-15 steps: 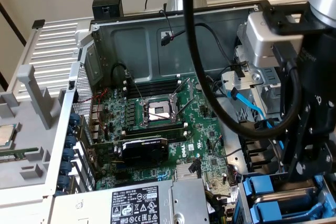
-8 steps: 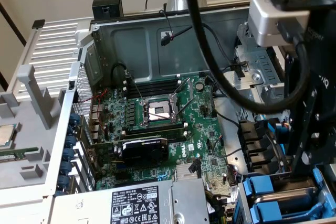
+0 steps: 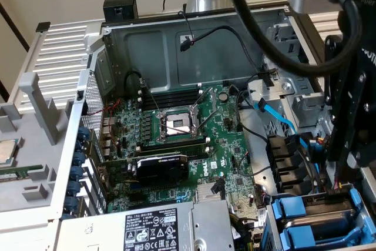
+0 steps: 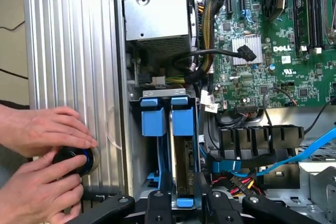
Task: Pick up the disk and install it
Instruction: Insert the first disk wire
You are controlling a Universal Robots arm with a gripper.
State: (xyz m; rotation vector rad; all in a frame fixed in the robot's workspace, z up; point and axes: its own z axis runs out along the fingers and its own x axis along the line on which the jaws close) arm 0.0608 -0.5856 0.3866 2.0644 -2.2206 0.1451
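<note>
Exterior view: the open computer case (image 3: 117, 45) is being shown, "DELL" being readable on the motherboard (image 3: 202, 166); blue-framed disk (image 3: 320, 210) is seated at five o'clock.

Wrist view: the gripper (image 4: 181, 203) is being held empty near the disk (image 4: 182, 169); "DELL" (image 4: 286, 49) is printed at two o'clock, and two hands (image 4: 39, 156) are being pressed on a black knob (image 4: 73, 161) at eight o'clock.

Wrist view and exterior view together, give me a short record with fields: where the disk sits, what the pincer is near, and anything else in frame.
disk: framed in a blue carrier, seated upright in the drive bay
second carrier: blue carrier beside it
pincer: right at the disk's near end
case: open computer case, motherboard exposed
person: two hands on a round black object at the case's ribbed outer panel
</note>
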